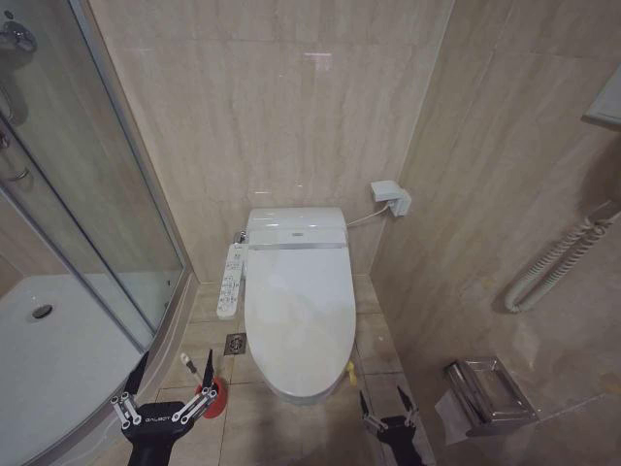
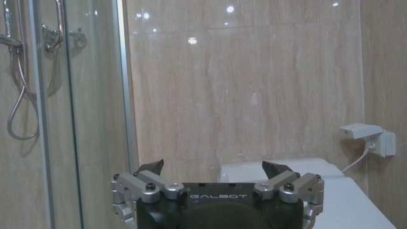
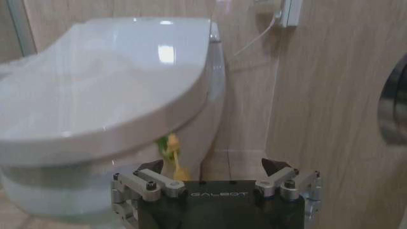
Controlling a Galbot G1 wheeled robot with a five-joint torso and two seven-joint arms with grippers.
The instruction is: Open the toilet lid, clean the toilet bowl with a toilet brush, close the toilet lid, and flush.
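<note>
- Toilet lid (image 1: 296, 301): we record it down flat over the bowl, glossy white, nothing touching it; we judge the opening step not yet begun
- Toilet bowl (image 3: 76, 191): white ceramic beneath the closed lid, its inside hidden from us; a small yellow-green tag (image 3: 170, 148) hangs at its side near the front
- Toilet brush (image 1: 197, 375): thin white handle leaning out of a small red holder (image 1: 214, 398) on the floor, just left of the bowl's front; the head sits down in the holder, so we cannot see the bristles; we judge it parked there within reach of our left arm
- Left gripper (image 1: 167, 386): high at the front left, above lid level, fingers spread apart and holding nothing
- Right gripper (image 1: 386, 406): low at the front right, near the bowl's front corner, fingers apart and empty; we judge only the left arm to be waiting, as the right arm is moving
- Control panel (image 1: 230, 280): long white remote-style strip along the left of the seat unit
- Wall socket (image 1: 392, 198): white, on the right wall, cable running to the toilet
- Floor (image 1: 291, 427): beige tile with a square drain (image 1: 236, 344) left of the bowl
- Room: beige marble-look walls, curved glass shower enclosure (image 1: 87, 194) with white tray at left, steel paper holder (image 1: 490, 393) on the right wall
</note>
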